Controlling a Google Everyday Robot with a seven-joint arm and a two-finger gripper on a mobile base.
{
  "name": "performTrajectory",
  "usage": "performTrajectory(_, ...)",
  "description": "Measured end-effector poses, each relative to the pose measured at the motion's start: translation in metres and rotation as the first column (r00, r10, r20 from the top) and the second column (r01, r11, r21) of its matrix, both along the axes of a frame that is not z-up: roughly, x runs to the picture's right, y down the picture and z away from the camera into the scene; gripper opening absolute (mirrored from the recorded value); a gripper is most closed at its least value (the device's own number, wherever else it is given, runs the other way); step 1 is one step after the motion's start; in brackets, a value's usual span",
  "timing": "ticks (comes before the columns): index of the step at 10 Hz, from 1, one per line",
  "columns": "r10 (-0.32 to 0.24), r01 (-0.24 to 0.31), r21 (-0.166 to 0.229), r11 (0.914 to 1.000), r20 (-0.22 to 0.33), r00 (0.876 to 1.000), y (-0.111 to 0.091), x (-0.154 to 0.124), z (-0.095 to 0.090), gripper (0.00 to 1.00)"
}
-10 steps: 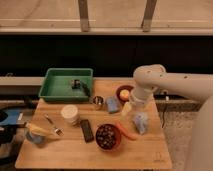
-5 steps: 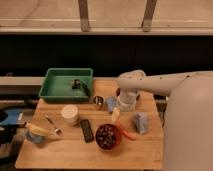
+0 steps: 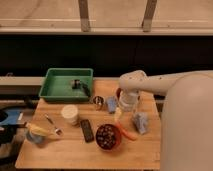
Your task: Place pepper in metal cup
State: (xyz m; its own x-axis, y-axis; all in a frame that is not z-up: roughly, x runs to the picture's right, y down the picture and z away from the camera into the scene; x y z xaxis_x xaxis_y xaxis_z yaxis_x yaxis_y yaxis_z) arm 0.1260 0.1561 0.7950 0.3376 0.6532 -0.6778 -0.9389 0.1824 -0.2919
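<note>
- Lying flat on the light wooden table (image 3: pixel 60 156), the slim, tapered orange pepper (image 3: pixel 128 133) is found in the right front part of the surface, just beside the right side of a round red bowl (image 3: pixel 108 136) filled with something dark.
- The small, shiny silver metal cup (image 3: pixel 98 102) is seen upright near the middle of the table, close to the right front corner of the green tray. The pepper is outside it and some way off, to its front right.
- A white robot arm (image 3: pixel 152 84) is extended in from the right, and its claw (image 3: pixel 120 112) is held pointing down over the table, behind the pepper and to the right of the metal cup.
- The claw is spread open, and nothing is seen gripped in it.
- A small blue object (image 3: pixel 111 104) is placed just right of the metal cup, and a grey-blue object (image 3: pixel 140 122) just right of the pepper. Neither can be identified.
- A rectangular green plastic tray (image 3: pixel 55 86) is set at the back left, with a small dark item inside.
- A larger white cup (image 3: pixel 70 114) is stood to the front left of the metal cup, a flat dark rectangular object (image 3: pixel 87 130) is laid between the white cup and the bowl, and a yellow banana (image 3: pixel 41 131) is laid near the left edge.
</note>
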Motion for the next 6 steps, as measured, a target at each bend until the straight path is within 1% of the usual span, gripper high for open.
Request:
performTrajectory(2,0.029,-0.028,0.018,0.9994,-0.037,0.999,-0.006,0.018,0.001,0.73)
performTrajectory(3,0.037,-0.036,0.017,0.9992,-0.054,0.998,-0.006,0.023,0.004,0.73)
performTrajectory(4,0.041,-0.04,0.006,0.9992,-0.08,0.996,-0.003,0.028,0.012,0.73)
performTrajectory(6,0.045,-0.046,-0.013,0.9988,-0.114,0.992,0.001,0.033,0.025,0.73)
